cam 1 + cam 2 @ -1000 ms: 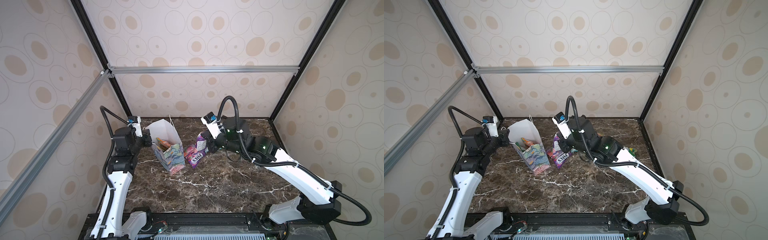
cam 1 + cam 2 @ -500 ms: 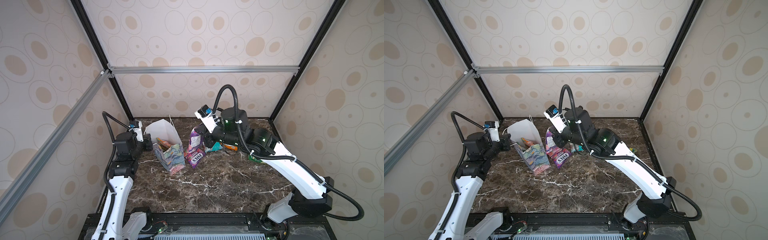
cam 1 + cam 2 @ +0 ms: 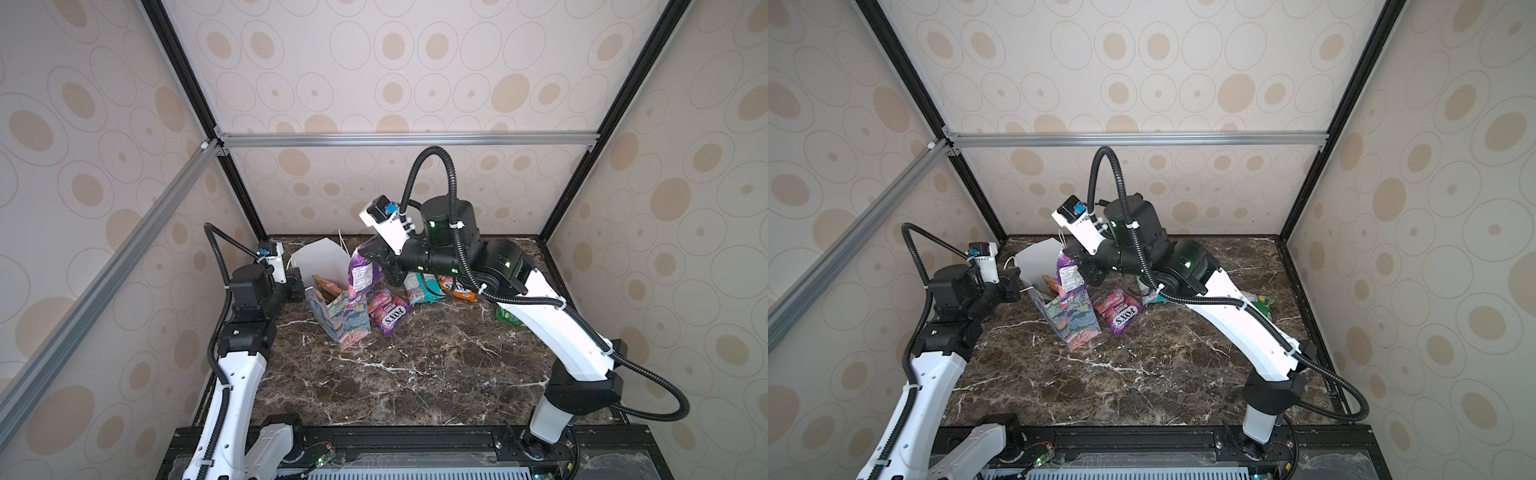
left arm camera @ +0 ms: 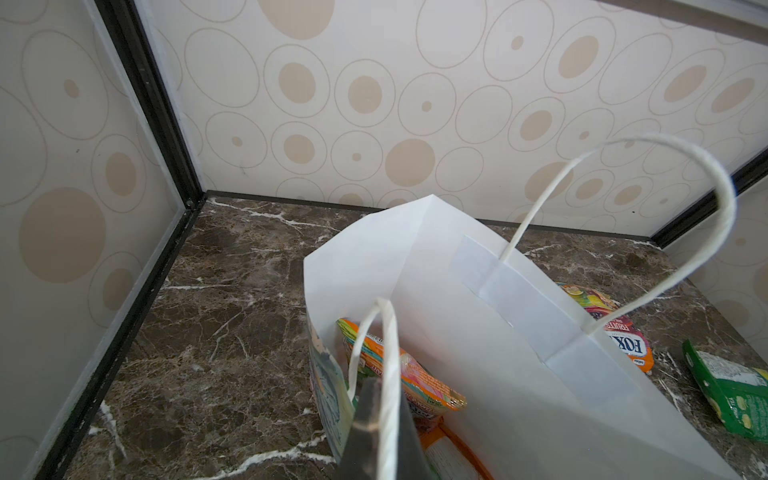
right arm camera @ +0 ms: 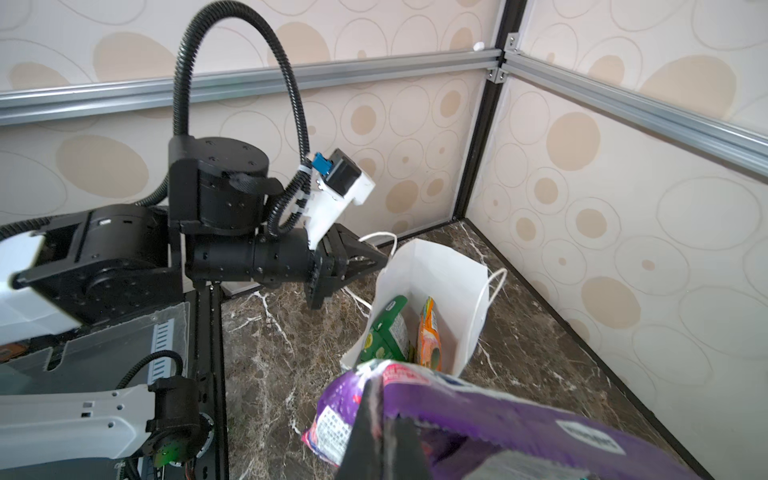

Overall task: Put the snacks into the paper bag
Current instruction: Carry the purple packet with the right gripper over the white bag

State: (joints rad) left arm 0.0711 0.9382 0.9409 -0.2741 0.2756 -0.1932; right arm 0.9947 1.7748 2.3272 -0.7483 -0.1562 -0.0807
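The paper bag (image 3: 347, 318) stands left of centre on the marble table, its mouth open and white inside (image 4: 478, 332). My left gripper (image 4: 382, 401) is shut on the bag's near cord handle (image 4: 388, 345). My right gripper (image 5: 380, 401) is shut on the top edge of a purple snack packet (image 5: 478, 415). In both top views this purple packet (image 3: 362, 270) (image 3: 1068, 272) hangs over the bag's right rim. A green packet (image 5: 386, 332) and an orange packet (image 5: 430, 338) lie inside the bag.
On the table right of the bag lie a pink-red FOX'S packet (image 3: 390, 312), a teal packet (image 3: 420, 289), an orange packet (image 3: 456, 289) and a green packet (image 3: 509, 316). The enclosure walls stand close behind and left of the bag.
My right gripper has lifted the purple packet off the table and carried it left and up to the bag's mouth. My left gripper has kept its hold on the handle and shifted slightly.
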